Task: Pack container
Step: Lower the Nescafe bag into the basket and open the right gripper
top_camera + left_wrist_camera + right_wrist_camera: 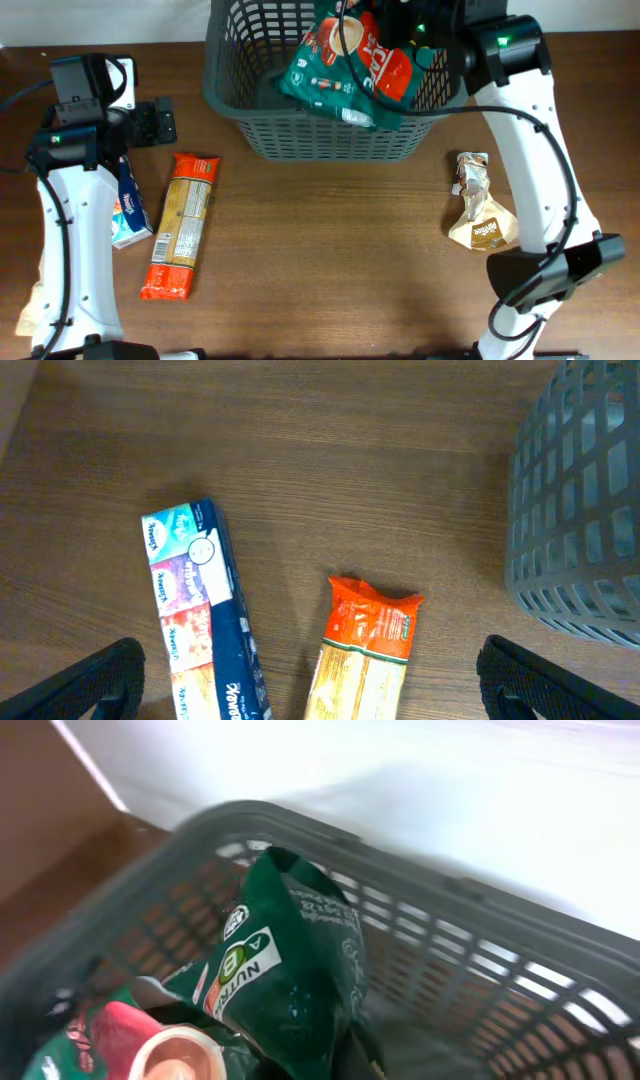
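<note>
The container [300,118], a dark grey lattice basket, stands at the back centre of the table. My right gripper [400,35] is over the basket, shut on a green and red snack packet [340,70] that hangs inside and above the front rim. In the right wrist view the packet [290,980] fills the lower frame in front of the basket wall [480,920], and it hides my fingers. My left gripper [155,122] is open and empty, left of the basket.
An orange pasta packet [182,225] and a blue tissue pack [128,205] lie at the left, and both show in the left wrist view [365,650] [195,620]. A crumpled brown packet [478,205] lies at the right, beside my right arm.
</note>
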Action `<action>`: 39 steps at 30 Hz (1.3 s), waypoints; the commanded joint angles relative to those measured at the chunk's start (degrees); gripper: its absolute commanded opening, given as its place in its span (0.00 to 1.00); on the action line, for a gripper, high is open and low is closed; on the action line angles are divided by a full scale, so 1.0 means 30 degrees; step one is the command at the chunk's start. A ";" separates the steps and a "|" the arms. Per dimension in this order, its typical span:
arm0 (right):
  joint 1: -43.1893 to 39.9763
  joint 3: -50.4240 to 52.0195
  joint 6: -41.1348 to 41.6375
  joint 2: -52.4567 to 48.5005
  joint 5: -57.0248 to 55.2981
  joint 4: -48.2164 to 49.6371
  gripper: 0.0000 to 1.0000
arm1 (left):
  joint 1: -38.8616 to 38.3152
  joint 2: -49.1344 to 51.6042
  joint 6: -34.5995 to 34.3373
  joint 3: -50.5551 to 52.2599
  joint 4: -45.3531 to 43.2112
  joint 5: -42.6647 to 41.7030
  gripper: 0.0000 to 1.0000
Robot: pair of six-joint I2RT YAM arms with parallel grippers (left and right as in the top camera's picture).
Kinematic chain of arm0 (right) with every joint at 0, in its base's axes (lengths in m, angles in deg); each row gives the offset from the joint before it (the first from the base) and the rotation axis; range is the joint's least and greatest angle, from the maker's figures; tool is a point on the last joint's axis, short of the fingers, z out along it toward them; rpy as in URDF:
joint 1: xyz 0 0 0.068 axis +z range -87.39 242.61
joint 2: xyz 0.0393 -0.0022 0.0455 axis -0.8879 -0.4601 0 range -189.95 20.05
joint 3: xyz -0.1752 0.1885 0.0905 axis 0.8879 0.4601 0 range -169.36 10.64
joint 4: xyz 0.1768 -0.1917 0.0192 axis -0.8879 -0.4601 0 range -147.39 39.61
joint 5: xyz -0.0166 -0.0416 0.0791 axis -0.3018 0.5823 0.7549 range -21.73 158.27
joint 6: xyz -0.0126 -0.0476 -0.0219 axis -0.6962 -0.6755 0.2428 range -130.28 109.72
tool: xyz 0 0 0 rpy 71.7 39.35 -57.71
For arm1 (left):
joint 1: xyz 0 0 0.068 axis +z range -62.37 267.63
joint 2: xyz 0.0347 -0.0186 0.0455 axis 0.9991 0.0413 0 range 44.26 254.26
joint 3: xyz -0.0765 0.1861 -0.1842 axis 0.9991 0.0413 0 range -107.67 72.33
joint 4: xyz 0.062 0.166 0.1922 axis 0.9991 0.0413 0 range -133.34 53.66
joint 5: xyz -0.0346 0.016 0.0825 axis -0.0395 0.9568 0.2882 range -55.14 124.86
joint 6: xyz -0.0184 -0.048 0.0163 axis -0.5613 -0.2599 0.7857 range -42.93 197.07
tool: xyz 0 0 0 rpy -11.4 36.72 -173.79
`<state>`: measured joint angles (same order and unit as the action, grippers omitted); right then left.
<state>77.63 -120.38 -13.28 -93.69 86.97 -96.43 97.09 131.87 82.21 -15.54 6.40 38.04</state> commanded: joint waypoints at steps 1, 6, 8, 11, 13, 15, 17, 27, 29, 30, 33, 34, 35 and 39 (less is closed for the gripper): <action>-0.0138 0.0036 -0.0058 -0.0787 -0.1370 0.0437 0.04 | 0.0029 0.0153 0.0401 -0.0095 -0.0073 -0.0146 0.99; -0.0124 0.0036 -0.0051 -0.1392 -0.1355 0.0226 0.04 | 0.0029 0.0153 0.0393 -0.0095 -0.0066 -0.0146 0.99; -0.0124 0.0036 -0.0058 -0.1588 -0.1479 -0.0124 0.04 | 0.0029 0.0153 0.0401 -0.0095 -0.0066 -0.0146 0.99; -0.0131 0.0066 -0.0051 -0.2033 -0.1625 -0.0612 0.03 | 0.0029 0.0153 0.0401 -0.0095 -0.0073 -0.0146 0.99; -0.0138 0.0102 -0.0051 -0.2375 -0.1931 -0.0867 0.03 | 0.0029 0.0153 0.0401 -0.0095 -0.0066 -0.0146 0.99; -0.0138 0.0102 -0.0051 -0.2747 -0.1974 -0.1122 0.04 | 0.0029 0.0153 0.0401 -0.0095 -0.0073 -0.0146 0.99; -0.0138 0.0117 -0.0058 -0.2914 -0.1982 -0.1304 0.04 | 0.0029 0.0153 0.0401 -0.0095 -0.0073 -0.0146 0.99; -0.0146 0.0117 -0.0058 -0.4146 -0.3606 -0.1333 0.04 | 0.0029 0.0153 0.0408 -0.0095 -0.0087 -0.0146 0.99; -0.0146 0.0117 -0.0058 -0.4481 -0.3606 -0.1297 0.04 | 0.0029 0.0153 0.0401 -0.0095 -0.0080 -0.0146 0.99; -0.0146 0.0117 -0.0058 -0.4641 -0.3606 -0.1297 0.04 | 0.0029 0.0153 0.0408 -0.0095 -0.0080 -0.0146 0.99; -0.0138 0.0117 -0.0051 -0.4991 -0.3599 -0.1384 0.04 | 0.0029 0.0153 0.0408 -0.0095 -0.0080 -0.0146 0.99; -0.0138 0.0117 -0.0051 -0.5013 -0.3592 -0.1443 0.04 | 0.0029 0.0153 0.0408 -0.0095 -0.0080 -0.0146 0.99; -0.0138 0.0117 -0.0051 -0.5013 -0.3599 -0.1457 0.07 | 0.0029 0.0153 0.0408 -0.0095 -0.0080 -0.0146 0.99; -0.0138 -0.0379 0.0036 -0.4648 -0.3366 -0.1443 0.99 | 0.0029 0.0153 0.0408 -0.0095 -0.0087 -0.0138 0.99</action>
<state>76.80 -119.53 -13.37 -109.77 76.11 -101.13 97.09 131.87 82.24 -15.54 6.33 38.04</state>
